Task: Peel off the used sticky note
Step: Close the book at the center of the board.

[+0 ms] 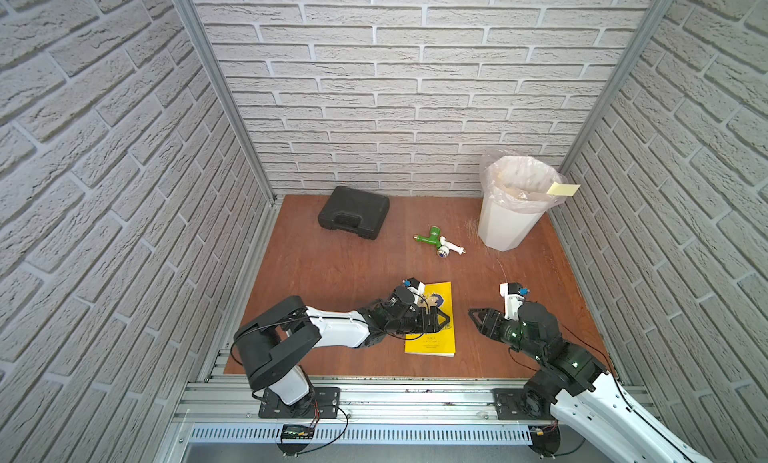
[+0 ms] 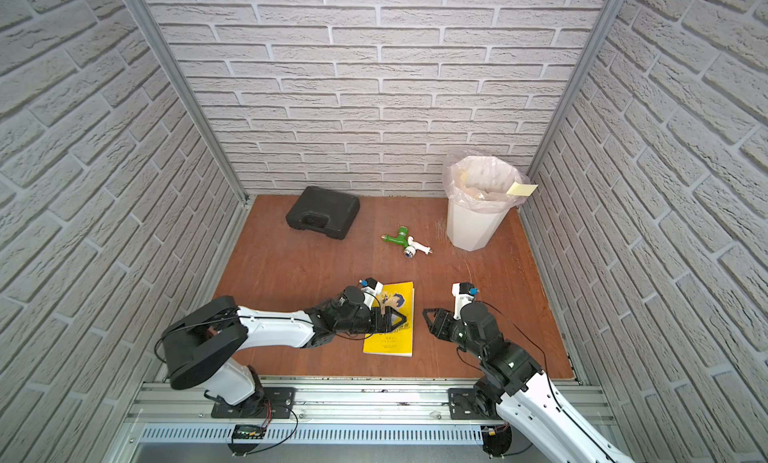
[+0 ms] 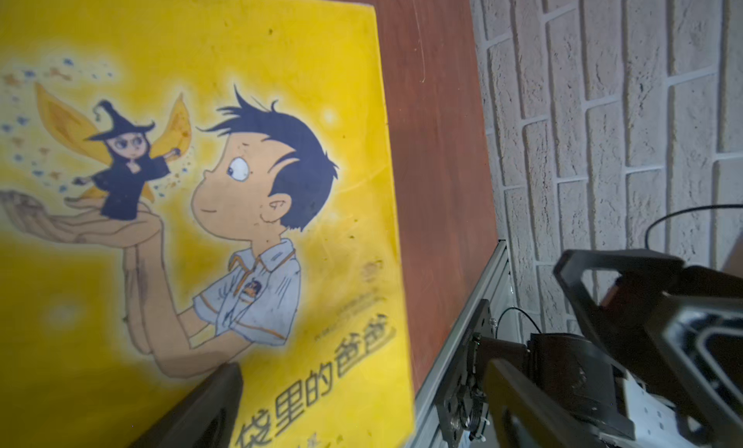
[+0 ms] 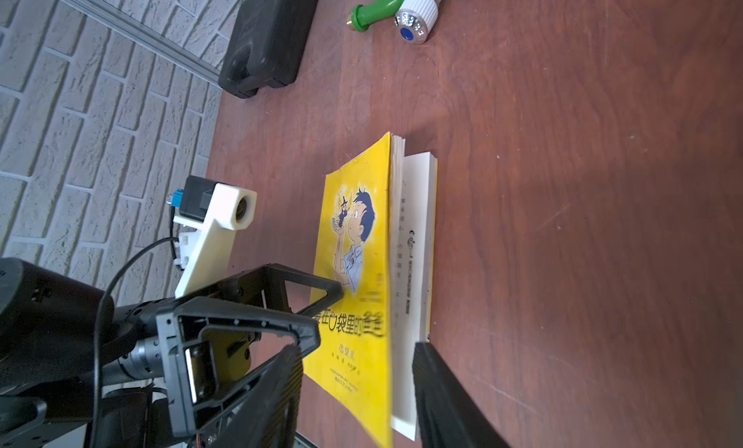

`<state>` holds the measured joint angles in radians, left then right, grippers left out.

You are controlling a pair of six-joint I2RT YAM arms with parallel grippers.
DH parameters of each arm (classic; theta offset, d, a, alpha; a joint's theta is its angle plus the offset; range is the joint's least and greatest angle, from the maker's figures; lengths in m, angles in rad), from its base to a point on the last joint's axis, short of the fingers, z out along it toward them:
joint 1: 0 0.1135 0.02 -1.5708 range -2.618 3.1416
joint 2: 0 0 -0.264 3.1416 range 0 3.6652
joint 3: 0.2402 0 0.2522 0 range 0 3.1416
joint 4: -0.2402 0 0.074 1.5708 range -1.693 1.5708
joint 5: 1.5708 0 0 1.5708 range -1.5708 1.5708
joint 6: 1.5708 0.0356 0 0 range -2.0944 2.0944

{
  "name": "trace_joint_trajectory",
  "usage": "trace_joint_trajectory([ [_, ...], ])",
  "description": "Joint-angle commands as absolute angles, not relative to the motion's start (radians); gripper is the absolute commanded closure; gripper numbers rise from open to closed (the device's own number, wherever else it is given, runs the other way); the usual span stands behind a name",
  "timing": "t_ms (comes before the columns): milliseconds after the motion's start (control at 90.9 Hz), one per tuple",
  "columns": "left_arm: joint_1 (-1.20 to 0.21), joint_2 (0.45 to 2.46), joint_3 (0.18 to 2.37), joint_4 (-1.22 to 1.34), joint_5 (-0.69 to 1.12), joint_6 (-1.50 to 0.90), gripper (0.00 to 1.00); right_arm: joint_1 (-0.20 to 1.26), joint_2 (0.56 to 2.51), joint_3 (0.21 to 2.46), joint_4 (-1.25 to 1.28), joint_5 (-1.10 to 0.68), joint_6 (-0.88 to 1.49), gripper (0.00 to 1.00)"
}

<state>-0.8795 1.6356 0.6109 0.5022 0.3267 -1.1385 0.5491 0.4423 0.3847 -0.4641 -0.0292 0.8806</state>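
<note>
A pale yellow sticky note (image 1: pixel 563 189) (image 2: pixel 522 188) clings to the far right rim of the lined white bin (image 1: pixel 505 228), sticking out over its edge. A yellow picture book (image 1: pixel 432 341) (image 2: pixel 390 342) lies on the brown table near the front. My left gripper (image 1: pixel 444 318) (image 2: pixel 399 318) is open just over the book's cover (image 3: pixel 281 64), with nothing between its fingers (image 3: pixel 201 409). My right gripper (image 1: pixel 473 320) (image 2: pixel 428 321) hangs open to the right of the book, holding nothing. In the right wrist view the book's cover (image 4: pixel 354 345) and upper pages stand slightly apart from its lower pages.
A black plastic case (image 1: pixel 353 212) (image 4: pixel 269 35) lies at the back left of the table. A green and white faucet (image 1: pixel 436 237) (image 4: pixel 386 7) rests between the case and the bin. Brick-pattern walls close three sides, and an aluminium rail runs along the front.
</note>
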Motion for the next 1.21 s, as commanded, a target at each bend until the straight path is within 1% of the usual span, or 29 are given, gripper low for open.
trace_joint_trajectory([
  [0, -0.868, 1.712, 0.646, 0.581, 0.385, -1.169, 0.02, 0.543, 0.429, 0.429, -0.510, -0.001, 0.822, 0.48],
  [55, -0.860, 1.747, 0.650, 0.614, 0.406, -1.188, 0.02, 0.542, 0.425, 0.450, -0.523, 0.011, 0.797, 0.45],
  [143, -0.851, 1.775, 0.652, 0.650, 0.426, -1.205, 0.02, 0.541, 0.422, 0.488, -0.553, 0.038, 0.752, 0.38],
  [286, -0.838, 1.748, 0.653, 0.648, 0.426, -1.182, 0.02, 0.540, 0.424, 0.547, -0.597, 0.099, 0.675, 0.25],
  [528, -0.799, 1.631, 0.701, 0.495, 0.390, -1.036, 0.02, 0.540, 0.408, 0.589, -0.590, 0.275, 0.553, 0.11],
  [627, -0.772, 1.585, 0.721, 0.441, 0.378, -0.981, 0.02, 0.540, 0.409, 0.586, -0.554, 0.351, 0.508, 0.00],
  [825, -0.696, 1.479, 0.724, 0.355, 0.332, -0.872, 0.02, 0.538, 0.410, 0.547, -0.465, 0.498, 0.407, 0.01],
  [990, -0.612, 1.340, 0.702, 0.242, 0.237, -0.751, 0.02, 0.538, 0.376, 0.459, -0.334, 0.642, 0.323, 0.01],
  [1100, -0.561, 1.216, 0.674, 0.161, 0.091, -0.635, 0.02, 0.537, 0.352, 0.377, -0.196, 0.715, 0.248, 0.01],
  [1199, -0.537, 1.104, 0.635, 0.109, -0.122, -0.509, 0.02, 0.531, 0.355, 0.297, -0.040, 0.768, 0.172, 0.01],
])
